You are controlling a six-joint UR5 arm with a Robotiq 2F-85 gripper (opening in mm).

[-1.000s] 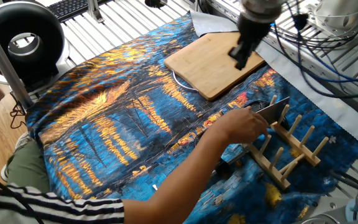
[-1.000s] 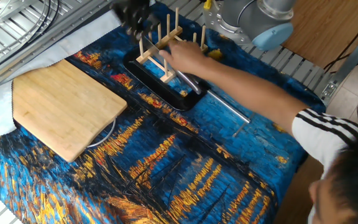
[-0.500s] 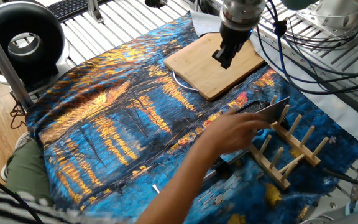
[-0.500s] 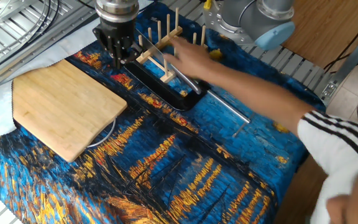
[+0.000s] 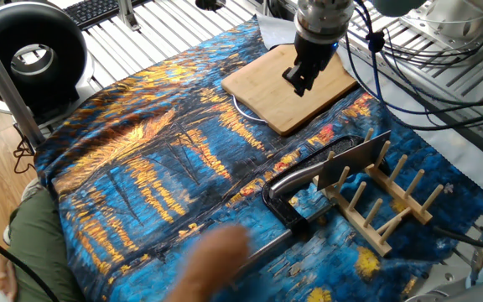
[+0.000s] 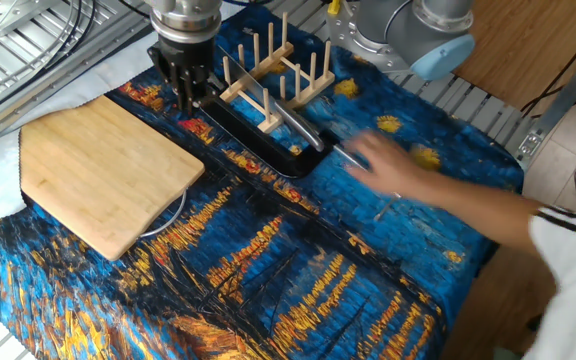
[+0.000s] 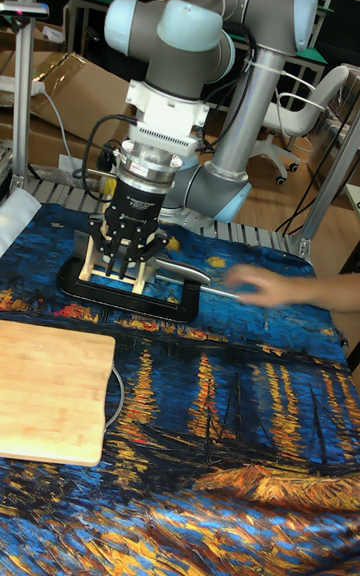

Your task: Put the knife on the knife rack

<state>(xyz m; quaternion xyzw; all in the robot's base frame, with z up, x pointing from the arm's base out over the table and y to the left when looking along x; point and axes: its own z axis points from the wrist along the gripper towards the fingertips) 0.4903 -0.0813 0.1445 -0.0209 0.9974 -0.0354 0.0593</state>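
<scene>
My gripper (image 5: pixel 302 77): hangs to the side of the flat light wooden cutting board (image 5: pixel 285 87), fingers pointing down, holding nothing; I cannot tell how far apart the fingers stand.
All-metal cleaver with broad silver-grey blade (image 5: pixel 355 158): stands on edge in the near end of the rack, its shiny steel handle (image 5: pixel 294 178) sticking out over the cloth.
Light wooden peg rack (image 5: pixel 384 203): on the blue and orange painted cloth (image 5: pixel 158 159) covering my worktop, beside a black clamp (image 5: pixel 285 208).
Person's hand (image 6: pixel 383 158): blurred, near the handle.
</scene>
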